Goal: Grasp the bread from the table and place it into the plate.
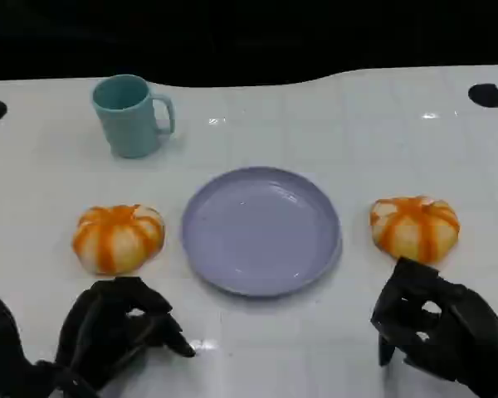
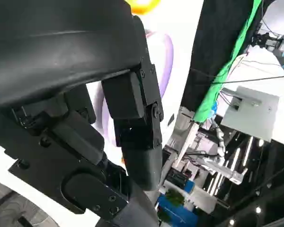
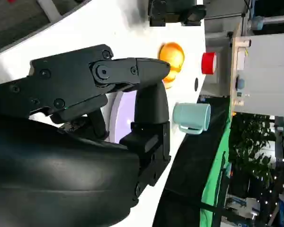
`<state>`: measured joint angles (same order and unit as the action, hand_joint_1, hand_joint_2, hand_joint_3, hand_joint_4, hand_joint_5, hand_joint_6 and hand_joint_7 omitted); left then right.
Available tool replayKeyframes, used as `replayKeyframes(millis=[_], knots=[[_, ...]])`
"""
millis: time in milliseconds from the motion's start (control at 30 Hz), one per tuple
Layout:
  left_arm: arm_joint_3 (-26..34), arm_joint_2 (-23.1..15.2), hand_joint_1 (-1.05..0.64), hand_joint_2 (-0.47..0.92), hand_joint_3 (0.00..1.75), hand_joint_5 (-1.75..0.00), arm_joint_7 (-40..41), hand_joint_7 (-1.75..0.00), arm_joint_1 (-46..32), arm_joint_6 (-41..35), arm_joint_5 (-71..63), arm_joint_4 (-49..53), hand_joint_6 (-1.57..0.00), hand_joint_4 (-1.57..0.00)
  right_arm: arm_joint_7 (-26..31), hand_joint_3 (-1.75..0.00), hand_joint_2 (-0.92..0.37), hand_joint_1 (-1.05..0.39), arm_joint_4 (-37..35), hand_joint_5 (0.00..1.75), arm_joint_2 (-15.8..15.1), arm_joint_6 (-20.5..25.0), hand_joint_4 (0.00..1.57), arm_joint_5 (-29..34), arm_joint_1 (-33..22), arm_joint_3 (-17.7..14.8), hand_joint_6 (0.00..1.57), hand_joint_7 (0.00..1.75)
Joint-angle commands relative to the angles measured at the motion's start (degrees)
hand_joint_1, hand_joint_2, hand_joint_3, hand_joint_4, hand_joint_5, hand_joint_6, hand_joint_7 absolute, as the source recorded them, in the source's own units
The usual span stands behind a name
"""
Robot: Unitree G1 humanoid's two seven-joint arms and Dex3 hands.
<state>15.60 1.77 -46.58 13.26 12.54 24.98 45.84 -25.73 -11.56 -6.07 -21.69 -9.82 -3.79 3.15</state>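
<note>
Two round breads with orange and white stripes lie on the white table. One bread (image 1: 118, 238) is left of the lavender plate (image 1: 261, 230), the other bread (image 1: 414, 226) is right of it. The plate holds nothing. My left hand (image 1: 116, 332) hovers just in front of the left bread, holding nothing, fingers loosely apart. My right hand (image 1: 436, 323) sits just in front of the right bread, also holding nothing. The right wrist view shows a bread (image 3: 173, 59) and the plate (image 3: 125, 113) beyond my fingers (image 3: 151, 106). In the left wrist view the plate's rim (image 2: 164, 61) and a bread (image 2: 142, 5) appear.
A teal mug (image 1: 131, 114) stands at the back left, handle to the right; it also appears as the mug (image 3: 191, 117) in the right wrist view. Two black holes (image 1: 486, 94) mark the table's far corners. The table's far edge borders a dark background.
</note>
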Motion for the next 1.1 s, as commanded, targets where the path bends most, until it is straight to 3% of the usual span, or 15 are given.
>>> replayKeyframes(millis=[33,900,1100], knots=[[0.31,-1.27,-1.05,0.61,0.0,-0.58,-0.53,-0.34,0.53,0.72,0.09,0.49,-1.57,-1.57,0.2,-0.34,-0.92,-0.5,-0.44,1.75,-0.12,-0.53,0.69,-0.01,0.22,-0.43,0.5,1.71],[0.34,-1.41,-1.05,0.62,0.0,-0.59,-0.68,-0.35,0.87,1.43,0.06,1.25,-1.57,-1.57,-0.41,-0.34,-0.92,-0.5,-1.26,1.75,-0.14,-1.44,0.69,-0.45,0.68,-0.69,0.51,1.69],[0.46,-1.34,-1.05,0.61,0.0,-0.58,-0.91,-0.34,1.16,1.42,0.2,1.66,-1.57,-1.57,-0.36,-0.34,-0.92,-0.51,0.72,1.75,-0.42,0.45,0.67,-1.45,0.73,-1.08,0.49,1.66]])
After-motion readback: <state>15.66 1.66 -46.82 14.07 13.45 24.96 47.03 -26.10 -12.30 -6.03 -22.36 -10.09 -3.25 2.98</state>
